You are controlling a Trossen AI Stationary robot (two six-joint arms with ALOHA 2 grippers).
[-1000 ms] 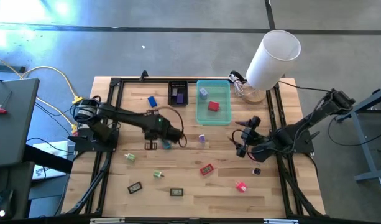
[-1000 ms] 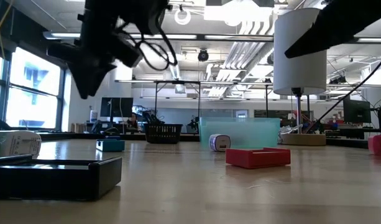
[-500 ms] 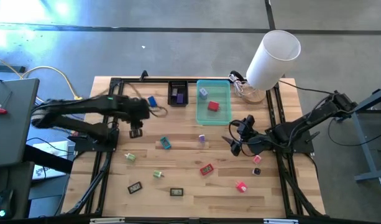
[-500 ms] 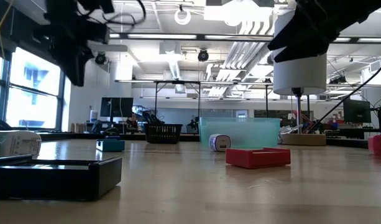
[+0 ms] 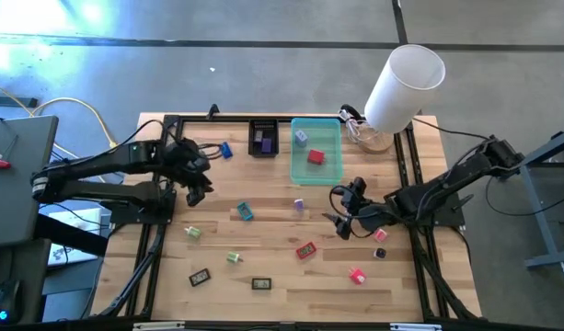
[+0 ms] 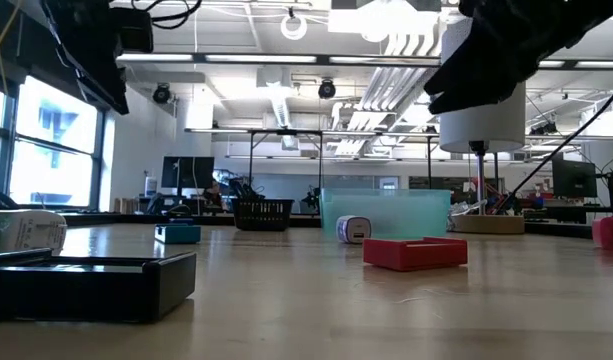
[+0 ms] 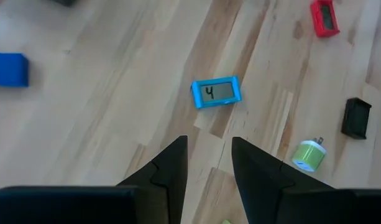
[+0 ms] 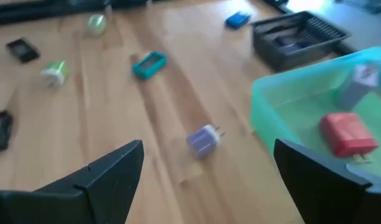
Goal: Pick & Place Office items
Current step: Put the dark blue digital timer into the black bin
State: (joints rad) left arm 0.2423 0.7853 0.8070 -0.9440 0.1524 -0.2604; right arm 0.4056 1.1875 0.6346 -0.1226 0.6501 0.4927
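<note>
Partly hidden in the low view, both arms show only as dark silhouettes cut off by the upper edge, so their hands cannot be read there. Seen from above, the left hand [image 5: 197, 188] hangs at about nine o'clock of the tabletop [image 5: 272, 262], its arm stretched in from the left edge; the left wrist view shows its two dark fingers [image 7: 171, 165] a narrow gap apart with nothing between them. The right hand [image 5: 341, 213] hovers right of centre, near three o'clock, arm bent low, its fingers [image 8: 109, 171] spread wide and empty.

Small office items lie scattered on the pale wooden planks: a teal flat piece [image 5: 245, 212] with a little display near the centre, a purple plug-shaped piece [image 5: 299, 205] just beside it toward three o'clock, a red flat piece [image 5: 305, 250] toward six o'clock, and a blue block [image 5: 225, 151] toward eleven o'clock. A red block [image 5: 316, 157] sits inside the translucent teal tray [image 5: 296, 167] at twelve o'clock; a black slatted tray [image 5: 263, 138] stands beside it. Smaller green and black pieces are plug-shaped and flat, respectively.
</note>
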